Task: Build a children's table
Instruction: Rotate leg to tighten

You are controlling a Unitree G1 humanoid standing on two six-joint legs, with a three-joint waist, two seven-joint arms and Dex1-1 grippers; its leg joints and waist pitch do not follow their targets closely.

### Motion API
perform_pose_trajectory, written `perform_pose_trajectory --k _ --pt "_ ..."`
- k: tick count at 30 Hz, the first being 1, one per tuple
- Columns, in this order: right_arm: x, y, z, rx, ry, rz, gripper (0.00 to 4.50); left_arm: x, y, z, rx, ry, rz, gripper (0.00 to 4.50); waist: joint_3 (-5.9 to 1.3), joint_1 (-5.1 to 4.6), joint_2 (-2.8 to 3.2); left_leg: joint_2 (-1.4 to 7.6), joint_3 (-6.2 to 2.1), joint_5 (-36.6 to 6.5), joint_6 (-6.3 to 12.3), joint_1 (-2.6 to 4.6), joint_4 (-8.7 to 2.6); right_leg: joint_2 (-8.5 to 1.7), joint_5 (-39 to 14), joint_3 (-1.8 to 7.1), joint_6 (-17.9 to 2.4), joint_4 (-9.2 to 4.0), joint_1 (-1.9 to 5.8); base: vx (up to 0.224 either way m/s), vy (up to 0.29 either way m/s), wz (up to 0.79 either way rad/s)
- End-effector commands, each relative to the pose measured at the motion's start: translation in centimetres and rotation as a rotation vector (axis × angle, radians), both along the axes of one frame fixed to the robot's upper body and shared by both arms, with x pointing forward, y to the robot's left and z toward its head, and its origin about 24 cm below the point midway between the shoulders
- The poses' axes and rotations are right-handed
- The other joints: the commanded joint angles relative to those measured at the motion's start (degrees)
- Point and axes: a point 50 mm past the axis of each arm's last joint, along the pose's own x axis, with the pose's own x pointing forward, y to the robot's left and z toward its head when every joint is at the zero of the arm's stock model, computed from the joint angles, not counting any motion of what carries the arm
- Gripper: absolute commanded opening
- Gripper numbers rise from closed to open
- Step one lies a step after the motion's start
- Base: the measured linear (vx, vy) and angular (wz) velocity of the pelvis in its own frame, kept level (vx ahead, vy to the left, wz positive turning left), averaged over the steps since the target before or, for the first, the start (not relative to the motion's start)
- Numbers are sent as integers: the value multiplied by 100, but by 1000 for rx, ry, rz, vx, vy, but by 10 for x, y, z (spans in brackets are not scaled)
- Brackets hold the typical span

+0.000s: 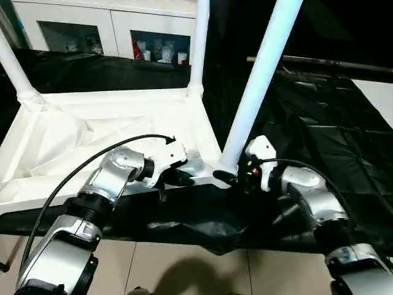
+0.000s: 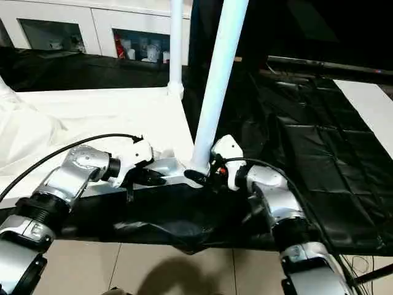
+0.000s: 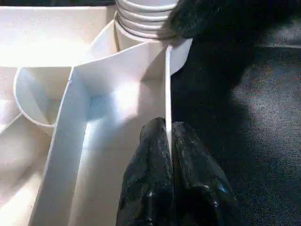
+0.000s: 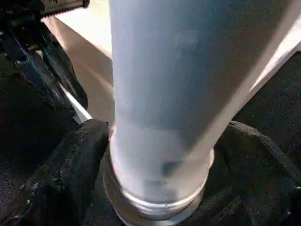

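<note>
The children's table lies upside down: its white tabletop (image 1: pixel 123 98) rests on the black sheet with its ribbed underside up. Two white legs (image 1: pixel 198 43) (image 1: pixel 12 67) stand in the far corner sockets. A third leg (image 1: pixel 258 86) rises from the near right corner, leaning away to the right. My right gripper (image 1: pixel 230 177) has a finger (image 4: pixel 70 174) on each side of this leg's base and is shut on it. My left gripper (image 3: pixel 168 126) is shut on the tabletop's thin near rim (image 3: pixel 167 84), just left of that corner.
The black-sheeted worktable (image 1: pixel 319 123) stretches to the right, with a flat white board (image 2: pixel 368 104) at its far right. White cabinets (image 1: pixel 110 24) stand behind. Tiled floor (image 1: pixel 184 264) shows below the worktable's near edge. A black cable (image 1: pixel 92 160) loops over my left forearm.
</note>
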Motion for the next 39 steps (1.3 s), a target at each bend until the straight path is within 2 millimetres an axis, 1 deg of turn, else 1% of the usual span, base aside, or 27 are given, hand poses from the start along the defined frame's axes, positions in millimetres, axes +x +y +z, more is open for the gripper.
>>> perform_pose_trajectory --k 1,5,8,9,11,13,14,15,16,18,19,20,21,22,23,25,26,28,29,32,33,34,35,36,37,38,39 --pt "4 -2 6 13 -23 -5 369 -10 -3 -16 4 81 -34 0 -376 20 -22 134 4 -936 270 36 -359 -444 -868 279 -1260 -434 320 0 0 0" --pt "5 -2 5 13 -22 -3 332 -11 -1 -15 7 83 -34 0 -383 20 -16 137 4 -886 286 38 -357 -440 -749 279 -1290 -418 320 0 0 0" --pt "5 -2 3 16 -21 -9 321 -11 2 -15 11 89 -30 0 -380 22 -12 137 5 -897 304 39 -358 -444 -746 279 -1303 -421 319 0 0 0" --pt "5 -2 3 23 -20 -12 304 -11 3 -15 11 91 -29 0 -377 21 -15 137 4 -913 294 41 -361 -438 -778 277 -1295 -424 319 0 0 0" --pt "6 -1 1 41 -17 -38 289 -12 6 -16 11 95 -17 0 -373 16 -6 139 1 -952 279 39 -367 -443 -822 277 -1298 -426 315 0 0 0" --pt "6 -1 -2 53 -16 -87 280 -11 7 -16 5 96 4 0 -376 4 -17 139 -1 -953 262 34 -369 -443 -827 278 -1294 -422 319 0 0 0" --pt "8 0 -6 61 -10 -150 280 -10 8 -17 -1 95 37 0 -372 -7 14 142 2 -976 234 43 -372 -448 -857 282 -1306 -428 302 0 0 0" --pt "8 0 -6 61 -10 -150 277 -10 8 -17 -1 95 37 0 -357 -20 14 142 -2 -1030 209 41 -383 -448 -948 279 -1295 -443 293 0 0 0" --pt "9 0 -10 74 3 -209 275 -8 7 -18 -7 92 74 0 -356 -48 5 135 -10 -1148 137 34 -392 -442 -1178 274 -1231 -457 305 0 0 0" --pt "10 5 -18 86 22 -311 274 -2 5 -19 -8 67 170 0 -342 -68 15 131 -14 -1287 68 59 -399 -446 -1450 278 -1180 -495 277 0 0 0" --pt "12 8 -21 77 30 -369 274 2 4 -20 -4 46 235 0 -344 -78 10 136 -15 -1311 40 63 -402 -444 -1498 279 -1168 -493 280 0 0 0" --pt "14 12 -25 58 38 -449 274 9 1 -21 -7 24 331 0 -339 -92 37 123 -17 -1357 -7 76 -405 -438 -1575 281 -1153 -514 256 0 0 0" --pt "15 13 -26 56 41 -464 273 10 0 -21 -8 21 346 0 -323 -113 19 106 -20 -1516 -57 94 -414 -422 -1831 276 -1088 -536 244 0 0 0" --pt "19 20 -29 39 59 -568 273 17 -6 -21 -15 6 461 0 -318 -123 28 105 -8 -1584 -88 113 -400 -431 -2008 292 -1051 -561 217 0 0 0" --pt "21 24 -30 24 64 -617 273 20 -10 -21 -14 0 517 0 -319 -128 30 107 -23 -1595 -130 111 -408 -432 -2053 289 -1029 -552 221 0 0 0" --pt "23 33 -30 -2 63 -648 273 23 -16 -22 -14 -13 581 0 -329 -122 13 86 -26 -1650 -107 110 -404 -425 -2198 281 -909 -578 225 0 0 0" --pt "23 33 -30 -2 63 -648 273 23 -16 -22 -14 -13 581 0 -337 -112 13 84 -15 -1623 -38 106 -389 -432 -2122 296 -888 -590 216 0 0 0" --pt "24 46 -28 -10 55 -643 273 24 -24 -22 -12 -28 608 0 -338 -95 -14 75 -9 -1534 55 77 -392 -422 -2015 293 -848 -587 228 0 0 0" --pt "25 52 -27 -1 54 -636 273 25 -26 -22 -10 -37 613 0 -345 -96 2 72 -11 -1512 76 70 -391 -424 -2000 290 -847 -578 223 0 0 0" --pt "26 61 -24 50 66 -619 273 25 -28 -23 0 -54 599 0 -341 -75 2 76 -12 -1521 98 68 -398 -426 -2023 289 -796 -588 224 0 0 0" --pt "26 67 -19 101 50 -574 308 23 -27 -23 3 -61 568 0 -344 -68 9 81 -17 -1537 109 62 -407 -430 -2030 286 -768 -589 228 0 0 0" --pt "26 69 -16 116 40 -555 329 23 -27 -22 3 -66 554 0 -349 -66 12 85 -17 -1537 117 62 -405 -434 -1994 291 -774 -586 229 0 0 0" --pt "27 68 -13 141 23 -541 343 22 -25 -22 7 -67 535 0 -346 -59 4 92 -16 -1541 137 59 -413 -432 -1927 291 -807 -579 228 0 0 0" --pt "28 64 -7 178 -3 -514 343 21 -21 -20 5 -67 508 0 -347 -54 -8 93 -19 -1558 157 49 -414 -435 -1923 286 -813 -574 236 0 0 0" --pt "29 60 -1 210 -20 -481 349 20 -16 -19 7 -68 481 0 -348 -61 6 95 -28 -1576 170 23 -420 -448 -1922 285 -805 -565 256 0 0 0" --pt "30 59 0 216 -22 -473 363 19 -15 -19 7 -69 472 0 -350 -111 13 95 -64 -1493 170 -60 -455 -441 -1912 258 -753 -542 316 0 0 0" --pt "29 52 3 227 -18 -412 378 16 -12 -18 11 -64 423 0 -378 -148 14 94 -77 -1245 186 -101 -443 -431 -1638 238 -760 -518 363 0 0 0"
